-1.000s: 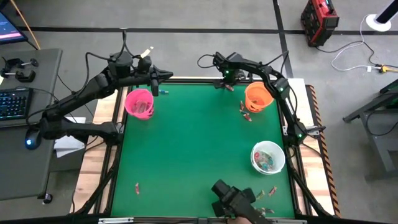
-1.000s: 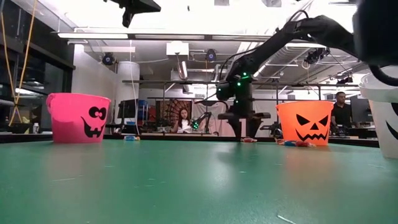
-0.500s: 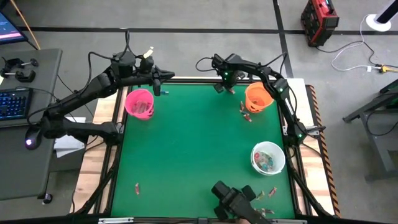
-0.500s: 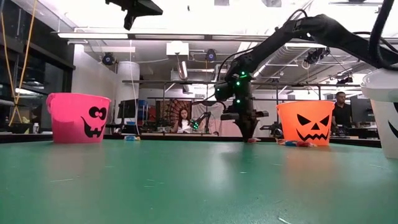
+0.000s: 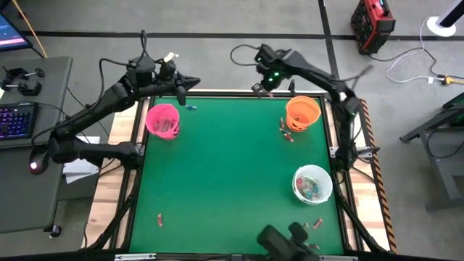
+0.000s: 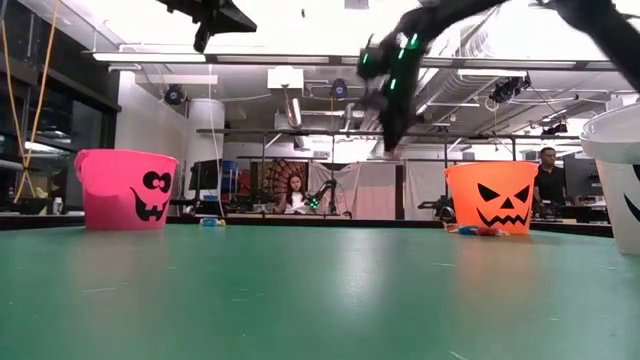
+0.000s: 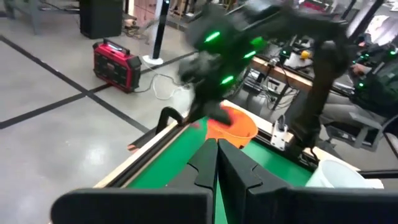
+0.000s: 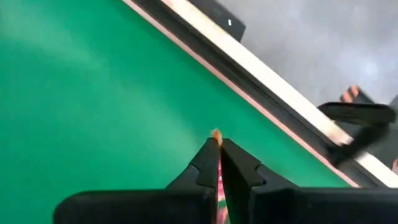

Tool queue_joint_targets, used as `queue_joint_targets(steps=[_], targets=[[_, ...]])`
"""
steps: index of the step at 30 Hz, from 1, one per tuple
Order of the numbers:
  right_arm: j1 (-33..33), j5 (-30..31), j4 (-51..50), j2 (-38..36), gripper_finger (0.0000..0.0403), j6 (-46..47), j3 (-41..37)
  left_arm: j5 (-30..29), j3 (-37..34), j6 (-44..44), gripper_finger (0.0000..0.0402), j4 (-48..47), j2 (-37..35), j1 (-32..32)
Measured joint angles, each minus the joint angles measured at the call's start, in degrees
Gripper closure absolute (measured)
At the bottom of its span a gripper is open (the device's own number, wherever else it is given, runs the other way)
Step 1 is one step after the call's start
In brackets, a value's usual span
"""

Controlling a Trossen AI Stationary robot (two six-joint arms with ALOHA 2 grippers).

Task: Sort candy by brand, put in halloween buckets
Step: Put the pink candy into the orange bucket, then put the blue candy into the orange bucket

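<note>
- Right gripper (image 5: 259,88) now hangs raised over the table's far edge, left of the orange bucket (image 5: 302,112); a second ago it was down at the mat there with fingers spread. In the low view it (image 6: 390,138) sits well above the table.
- Its fingers are now pressed together on a small candy (image 8: 216,135); the right wrist view shows a pinkish-orange wrapper peeking out between the tips.
- The loose sweet that lay at that spot is gone from the mat. My reading: the pick succeeded and the carry to a bucket comes next. Which brand it is, I cannot tell.
- Left gripper (image 5: 181,95) waits by the far edge just beyond the pink bucket (image 5: 162,119), fingers pressed together with nothing between them, much as before.
- Pink bucket: dark pinkish pieces show inside, count unclear.
- Orange bucket: inside looks plain orange from above; contents not discernible. A few sweets (image 5: 286,130) lie on the mat just beside it.
- White bucket (image 5: 312,184): holds a mixed heap, reddish and bluish wrappers.
- Strays left: one candy (image 5: 159,217) near the front left, a small cluster (image 5: 316,224) in front of the white bucket, a blue bit (image 5: 191,107) near the left gripper. Sorting looks well along but unfinished.
</note>
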Motion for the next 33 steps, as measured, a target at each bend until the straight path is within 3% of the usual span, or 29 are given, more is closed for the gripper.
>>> queue_joint_targets(steps=[5, 15, 22, 26, 33], targets=[[2.0, 5.1, -4.0, -9.9, 0.0403, 2.3, -4.6, 0.1, 0.0, 0.0, 0.0401, 1.5, 0.1, 1.2], [2.2, 9.9, 3.5, -35.6, 0.0403, 21.0, -40.5, 0.4, 0.0, -1.0, 0.0401, 4.5, 2.6, 1.6], [-0.2, 16.4, 10.7, -43.2, 0.0399, 28.5, -51.1, -1.4, 1.0, 0.7, 0.0389, 5.7, 8.0, 1.6], [-2.1, 10.0, 13.6, -43.2, 0.0354, 28.2, -53.2, -2.7, 5.8, 3.4, 0.0352, 0.9, 12.6, 1.6], [-2.1, 4.7, 16.7, -43.2, 0.0207, 27.8, -54.7, -11.4, 15.8, 9.0, 0.0264, -15.2, 20.5, 2.1]])
